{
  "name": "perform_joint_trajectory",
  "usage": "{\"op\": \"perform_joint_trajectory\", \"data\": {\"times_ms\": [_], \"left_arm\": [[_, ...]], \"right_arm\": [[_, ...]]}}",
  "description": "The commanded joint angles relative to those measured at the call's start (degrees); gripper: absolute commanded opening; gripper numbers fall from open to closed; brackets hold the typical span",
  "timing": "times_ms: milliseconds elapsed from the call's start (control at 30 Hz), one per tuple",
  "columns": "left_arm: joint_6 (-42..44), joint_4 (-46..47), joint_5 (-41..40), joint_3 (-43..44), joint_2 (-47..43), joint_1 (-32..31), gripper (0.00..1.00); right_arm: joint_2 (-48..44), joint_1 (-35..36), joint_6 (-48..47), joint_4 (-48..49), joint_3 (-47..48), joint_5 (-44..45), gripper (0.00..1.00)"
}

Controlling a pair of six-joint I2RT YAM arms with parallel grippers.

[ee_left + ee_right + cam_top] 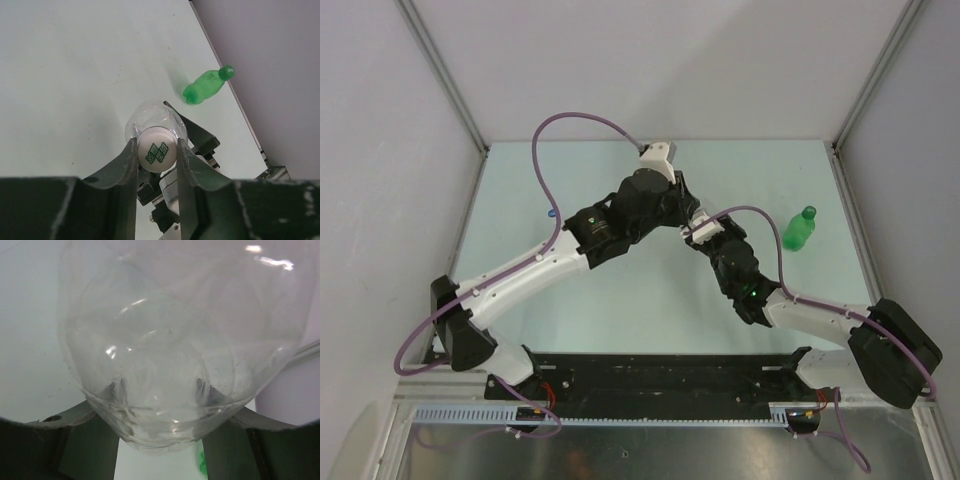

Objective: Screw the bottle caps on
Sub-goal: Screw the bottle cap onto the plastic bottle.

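Observation:
In the left wrist view a clear bottle [150,116] points its neck at the camera, with a white cap [157,154] bearing green print on the mouth. My left gripper [156,143] is shut on this white cap, one finger pressing each side. My right gripper [160,390] is shut on the same clear bottle [165,340], which fills the right wrist view. From above, both grippers [665,205] [695,228] meet at mid-table and hide the bottle. A green bottle [799,229] lies at the right with its green cap [809,212] on.
The green bottle [205,86] lies close to the right wall and table edge. A small blue object [551,213] sits near the left wall. Purple cables loop over both arms. Grey walls enclose the table on three sides.

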Motion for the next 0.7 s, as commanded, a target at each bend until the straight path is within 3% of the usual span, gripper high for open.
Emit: {"op": "perform_joint_trajectory", "data": {"times_ms": [0, 167, 300, 500, 667], "left_arm": [[0.31, 0.47, 1.14, 1.37, -0.01, -0.15, 0.05], [7.12, 0.54, 6.36, 0.8, -0.54, 0.02, 0.0], [16.92, 0.52, 13.82, -0.79, -0.97, 1.52, 0.0], [34.03, 0.53, 32.64, -3.4, -1.43, 2.55, 0.0], [45.09, 0.45, 46.52, -6.74, -2.48, 2.59, 0.0]], "right_arm": [[-0.12, 0.37, 0.0, 3.7, 0.32, 0.39, 0.0], [-3.18, -0.29, 2.76, -2.54, 1.17, -6.3, 0.0], [-9.42, -3.91, 6.98, -14.33, 2.78, -22.91, 0.0], [-16.21, -9.37, 8.93, -22.05, 3.15, -48.29, 0.0], [-18.22, -12.4, 9.15, -25.62, 3.89, -56.91, 0.0]]}}
